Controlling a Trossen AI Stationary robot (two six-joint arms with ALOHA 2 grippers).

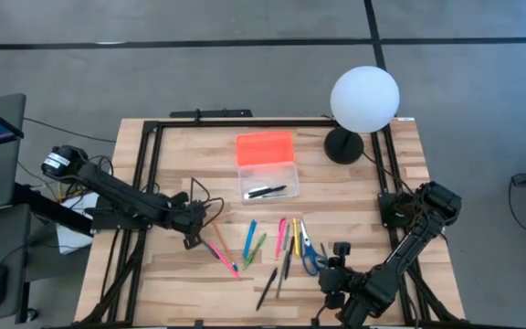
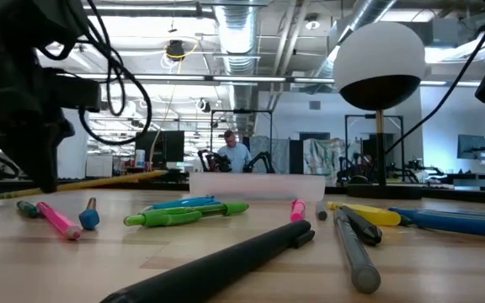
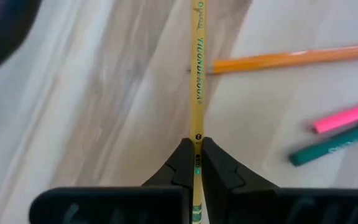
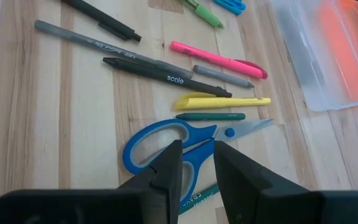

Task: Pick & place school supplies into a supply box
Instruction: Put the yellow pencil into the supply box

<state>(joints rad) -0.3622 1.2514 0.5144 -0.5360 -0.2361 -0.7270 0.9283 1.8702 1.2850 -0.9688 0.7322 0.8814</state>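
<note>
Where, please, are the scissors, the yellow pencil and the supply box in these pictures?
scissors (image 4: pixel 160 146), right wrist view, on the blue handle loop.
yellow pencil (image 3: pixel 198 74), left wrist view, on its printed shaft.
supply box (image 1: pixel 268 174), high view, on the clear tray.

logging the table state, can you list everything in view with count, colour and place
supply box: one, clear with orange lid open behind it, table centre, a black pen inside
yellow pencil: one, clamped in the left gripper
orange pencil: one, on the wood just past the yellow one
pens and markers: several, pink, blue, green, yellow, black, grey, spread in front of the box
scissors: one pair, blue handles, just ahead of the right gripper
globe lamp: one, white on a black base, far right corner
left gripper: shut on the pencil
right gripper: fingers parted, empty
</note>
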